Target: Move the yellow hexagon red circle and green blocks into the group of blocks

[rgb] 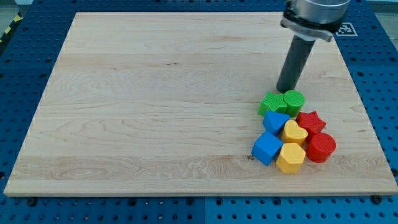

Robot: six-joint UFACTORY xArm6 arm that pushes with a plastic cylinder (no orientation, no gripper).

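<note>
My tip (285, 90) stands just above the two green blocks at the view's lower right. The green star-like block (272, 103) and the green circle (294, 101) sit side by side, touching. Below them lie a blue block (275, 122), a yellow heart (294, 132), a red star (310, 121), a red circle (321, 148), a yellow hexagon (290, 157) and a blue cube (267, 148), all packed in one cluster.
The wooden board (155, 93) lies on a blue perforated table (379, 81). The cluster sits near the board's right and bottom edges. The arm's grey body (314, 15) hangs over the board's top right corner.
</note>
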